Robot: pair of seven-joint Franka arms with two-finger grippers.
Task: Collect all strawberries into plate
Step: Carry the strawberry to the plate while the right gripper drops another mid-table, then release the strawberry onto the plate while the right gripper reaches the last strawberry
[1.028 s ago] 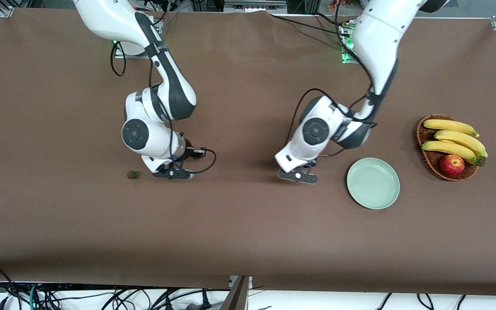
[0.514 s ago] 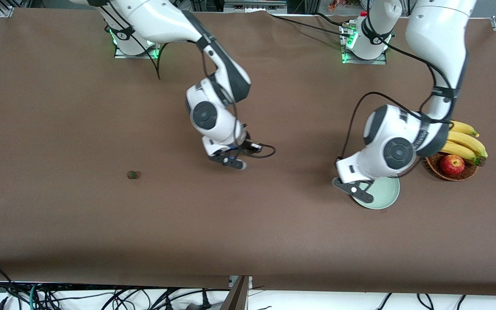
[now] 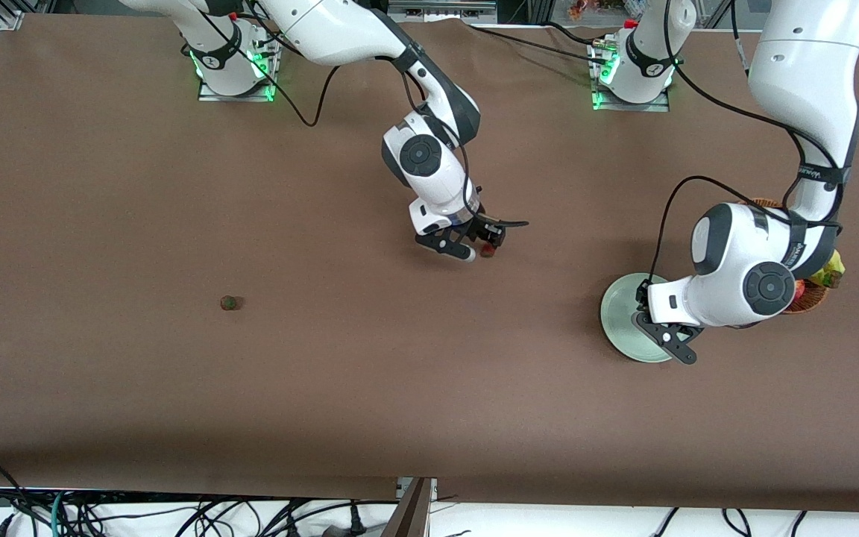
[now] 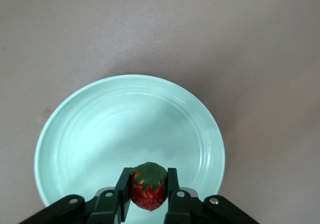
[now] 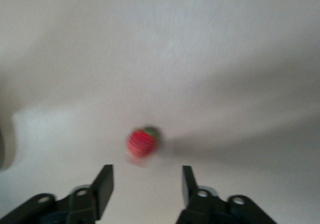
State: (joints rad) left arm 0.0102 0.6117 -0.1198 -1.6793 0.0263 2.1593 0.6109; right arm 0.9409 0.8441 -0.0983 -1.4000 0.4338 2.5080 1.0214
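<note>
Carried over the plate (image 4: 210,134), a strawberry (image 4: 148,187) is clamped by the left gripper (image 4: 148,196); the right gripper (image 5: 145,184), spread wide, risks nudging another berry (image 5: 142,143).

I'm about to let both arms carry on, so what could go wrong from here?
1. The left tool grips a strawberry above the plate, close to its rim; released here, it might roll off.
2. The right tool is open over a second strawberry that sits roughly centred between its fingers, but coming down askew could nudge it away.
3. A third strawberry lies alone toward the right arm's end of the table and could be overlooked.
</note>
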